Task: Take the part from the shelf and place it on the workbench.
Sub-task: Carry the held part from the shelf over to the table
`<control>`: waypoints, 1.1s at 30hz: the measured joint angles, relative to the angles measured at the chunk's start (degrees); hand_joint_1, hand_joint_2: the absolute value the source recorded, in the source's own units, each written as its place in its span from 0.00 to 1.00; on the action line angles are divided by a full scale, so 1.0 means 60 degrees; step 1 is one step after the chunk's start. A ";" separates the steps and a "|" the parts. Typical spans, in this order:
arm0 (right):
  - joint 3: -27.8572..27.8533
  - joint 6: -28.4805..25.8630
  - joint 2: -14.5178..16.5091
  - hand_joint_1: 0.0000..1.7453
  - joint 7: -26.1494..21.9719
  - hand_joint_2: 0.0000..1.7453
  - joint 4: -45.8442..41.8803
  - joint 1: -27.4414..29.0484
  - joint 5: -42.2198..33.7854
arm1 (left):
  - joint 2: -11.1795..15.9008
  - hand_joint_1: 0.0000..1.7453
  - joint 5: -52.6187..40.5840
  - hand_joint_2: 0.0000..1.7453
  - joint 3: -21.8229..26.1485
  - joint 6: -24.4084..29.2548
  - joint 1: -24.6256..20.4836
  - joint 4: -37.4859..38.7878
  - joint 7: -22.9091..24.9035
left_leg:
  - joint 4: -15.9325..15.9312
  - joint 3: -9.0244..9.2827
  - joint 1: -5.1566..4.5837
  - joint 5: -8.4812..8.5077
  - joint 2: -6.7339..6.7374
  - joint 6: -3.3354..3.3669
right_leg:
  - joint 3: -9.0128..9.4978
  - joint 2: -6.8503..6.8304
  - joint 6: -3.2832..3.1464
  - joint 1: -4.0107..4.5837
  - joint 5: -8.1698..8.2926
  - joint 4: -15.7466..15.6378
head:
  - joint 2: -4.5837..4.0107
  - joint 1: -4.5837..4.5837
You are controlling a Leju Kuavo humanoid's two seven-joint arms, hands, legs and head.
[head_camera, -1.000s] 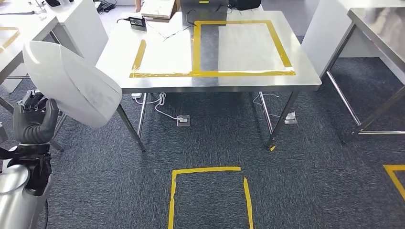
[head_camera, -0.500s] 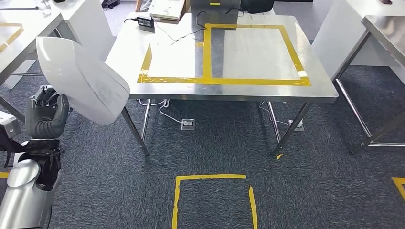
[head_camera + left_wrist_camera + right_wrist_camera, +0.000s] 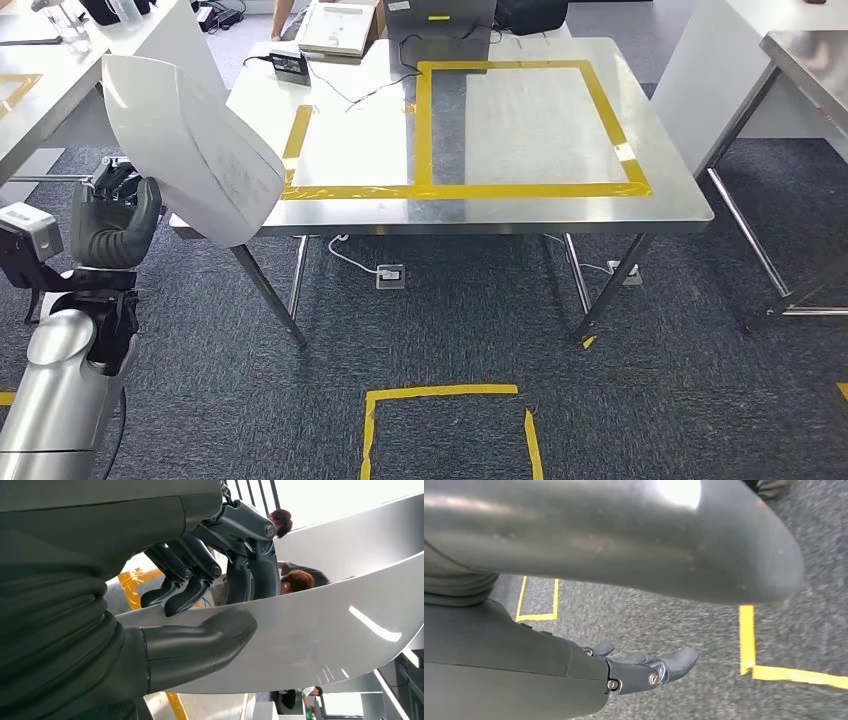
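left hand (image 3: pixel 112 222) is clamped on the part (image 3: pixel 190 150), a big white curved shell: in the left wrist view the thumb (image 3: pixel 200 642) lies under its rim and the dark fingers (image 3: pixel 200 575) curl over the top, so it's a pinch on one edge only. Part stands up and out of the hand, long axis tilted, running from the hand toward the near-left corner of the workbench (image 3: pixel 560 210); its lower end overlaps that corner in the head view, can't tell if it's over the top or in front of it. Target lies ahead and to the right of the hand: the yellow tape frame (image 3: pixel 520 125) is mid-table, with a smaller taped bay (image 3: pixel 345 150) nearer this arm. Left arm is the one carrying and the closer one. right hand (image 3: pixel 639 670) hangs low over the carpet, fingers apart, holding nothing. Bare steel inside both frames; clutter, a small black box (image 3: pixel 287 62) and cables, sits along the far edge. I'd watch the shell's low end against the table edge
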 joint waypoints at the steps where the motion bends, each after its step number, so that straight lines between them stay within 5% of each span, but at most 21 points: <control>1: -0.0001 0.0000 0.0002 0.00 0.0000 0.00 0.0003 -0.0007 0.0005 | -0.0001 1.00 -0.0005 1.00 -0.0011 0.0001 -0.0036 0.0055 0.0004 | -0.0203 0.0053 -0.0027 0.0132 0.0001 0.0064 | 0.0043 0.0006 0.0062 0.0003 -0.0070 -0.0005 | 0.0000 -0.0002; 5: -0.0003 0.0005 0.0001 0.00 -0.0007 0.00 0.0007 -0.0032 0.0028 | -0.0018 1.00 -0.0074 1.00 -0.0037 0.0005 -0.0159 0.0191 -0.0002 | -0.0337 0.0294 -0.0008 0.0015 -0.0010 0.0336 | -0.0033 -0.0009 0.0256 0.0008 -0.0076 0.0391 | 0.0000 0.0002; 9: -0.0003 0.0043 -0.0002 0.00 0.0010 0.00 0.0009 -0.0048 0.0080 | -0.0025 1.00 -0.0232 1.00 -0.0098 0.0030 -0.0267 0.0404 -0.0036 | -0.0377 0.0566 0.0008 -0.0244 -0.0007 0.0465 | -0.1448 -0.0039 0.0382 -0.0037 -0.0651 0.2324 | 0.0000 0.0022; 11: -0.0003 0.0080 -0.0005 0.00 0.0035 0.00 0.0009 -0.0015 0.0102 | -0.0025 1.00 -0.0284 1.00 -0.0175 0.0030 -0.0262 0.0539 -0.0062 | -0.0375 0.0771 0.0006 -0.0425 -0.0030 0.0454 | -0.1912 -0.0041 0.0438 -0.0045 -0.0664 0.2500 | 0.0000 0.0024; 12: -0.0003 0.0096 -0.0011 0.00 0.0041 0.00 0.0009 -0.0005 0.0107 | -0.0025 1.00 -0.0306 1.00 -0.0213 0.0030 -0.0263 0.0597 -0.0070 | -0.0374 0.0903 0.0006 -0.0525 -0.0039 0.0435 | -0.1922 -0.0042 0.0445 -0.0047 -0.0351 0.2135 | 0.0000 0.0026; 14: -0.0003 0.0110 -0.0031 0.00 0.0044 0.00 0.0013 0.0009 0.0113 | -0.0025 1.00 -0.0339 1.00 -0.0280 0.0030 -0.0282 0.0700 -0.0083 | -0.0360 0.1160 -0.0002 -0.0733 -0.0043 0.0372 | -0.1686 -0.0049 0.0392 -0.0035 0.0613 0.0927 | 0.0000 0.0021; 16: -0.0003 0.0113 -0.0049 0.00 0.0046 0.00 0.0020 0.0022 0.0128 | -0.0022 1.00 -0.0366 1.00 -0.0337 0.0030 -0.0315 0.0811 -0.0093 | -0.0347 0.1282 -0.0024 -0.0899 -0.0056 0.0269 | -0.1512 -0.0061 0.0283 0.0009 0.1098 0.0182 | 0.0000 0.0019; 20: -0.0003 0.0113 -0.0055 0.00 0.0047 0.00 0.0027 0.0032 0.0174 | -0.0013 1.00 -0.0405 1.00 -0.0462 0.0033 -0.0345 0.0947 -0.0101 | -0.0051 0.1265 -0.0019 -0.0978 -0.0064 0.0060 | -0.1265 -0.0074 0.0024 0.0011 0.1032 0.0015 | 0.0000 0.0017; 24: -0.0003 0.0113 -0.0062 0.00 0.0056 0.00 0.0027 -0.0004 0.0202 | -0.0010 1.00 -0.0426 1.00 -0.0579 0.0034 -0.0352 0.1045 -0.0112 | 0.1912 0.0017 0.0036 -0.1527 -0.0022 -0.0087 | -0.0918 -0.0055 -0.0127 -0.0033 0.0793 -0.0032 | 0.0000 -0.0012; 26: -0.0003 0.0113 -0.0061 0.00 0.0062 0.00 0.0027 -0.0002 0.0212 | -0.0012 1.00 -0.0439 1.00 -0.0643 0.0032 -0.0316 0.1102 -0.0109 | 0.2256 -0.0448 0.0066 -0.1616 -0.0010 -0.0130 | -0.0730 -0.0042 -0.0111 -0.0035 0.0634 -0.0029 | 0.0000 -0.0012; 30: -0.0003 0.0113 -0.0060 0.00 0.0067 0.00 0.0027 -0.0009 0.0221 | -0.0012 1.00 -0.0492 1.00 -0.0746 0.0034 -0.0352 0.1159 -0.0096 | 0.0259 0.0006 0.0066 -0.0177 0.0020 -0.0059 | -0.0309 -0.0021 0.0022 -0.0041 0.0271 0.0000 | 0.0000 -0.0018; 33: -0.0003 0.0114 -0.0067 0.00 0.0080 0.00 0.0029 -0.0038 0.0223 | -0.0024 1.00 -0.0561 1.00 -0.0860 0.0033 -0.0379 0.1217 -0.0063 | -0.0243 0.0217 0.0025 -0.0130 0.0029 0.0137 | -0.0215 -0.0019 0.0197 -0.0006 0.0109 0.0037 | 0.0000 -0.0023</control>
